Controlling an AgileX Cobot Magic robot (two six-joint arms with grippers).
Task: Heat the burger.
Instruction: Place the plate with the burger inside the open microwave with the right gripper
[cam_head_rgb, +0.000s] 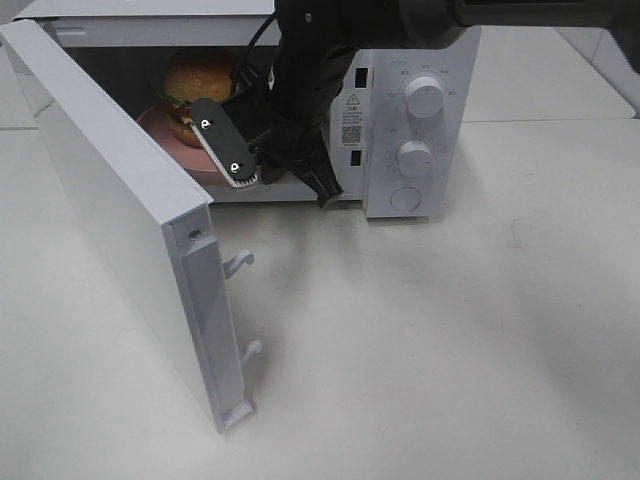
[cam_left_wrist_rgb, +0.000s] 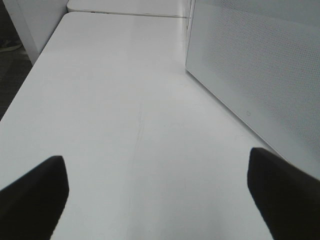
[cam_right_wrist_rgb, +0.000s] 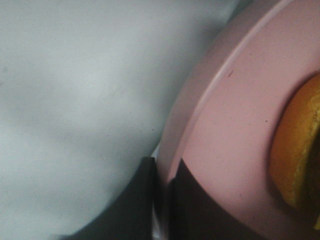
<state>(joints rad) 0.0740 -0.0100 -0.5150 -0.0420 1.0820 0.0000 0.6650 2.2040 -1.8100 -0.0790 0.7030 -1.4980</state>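
Right gripper (cam_right_wrist_rgb: 162, 175) jaws clenched on pink plate (cam_right_wrist_rgb: 225, 125) rim, burger (cam_head_rgb: 200, 75) on it inside microwave (cam_head_rgb: 420, 110). Open door (cam_head_rgb: 110, 190) stands alongside. Left gripper (cam_left_wrist_rgb: 156, 165) jaws released over desk (cam_left_wrist_rgb: 125, 100).

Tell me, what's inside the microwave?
The burger sits on a pink plate inside the microwave. The right gripper pinches the plate's rim. The arm covers the right part of the inside, so I can't see what's there.

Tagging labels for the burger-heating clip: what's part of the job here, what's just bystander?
Job: burger, pink plate under it, microwave, its open door, right gripper shut on the plate rim.
Bystanders: left gripper, open over the table.
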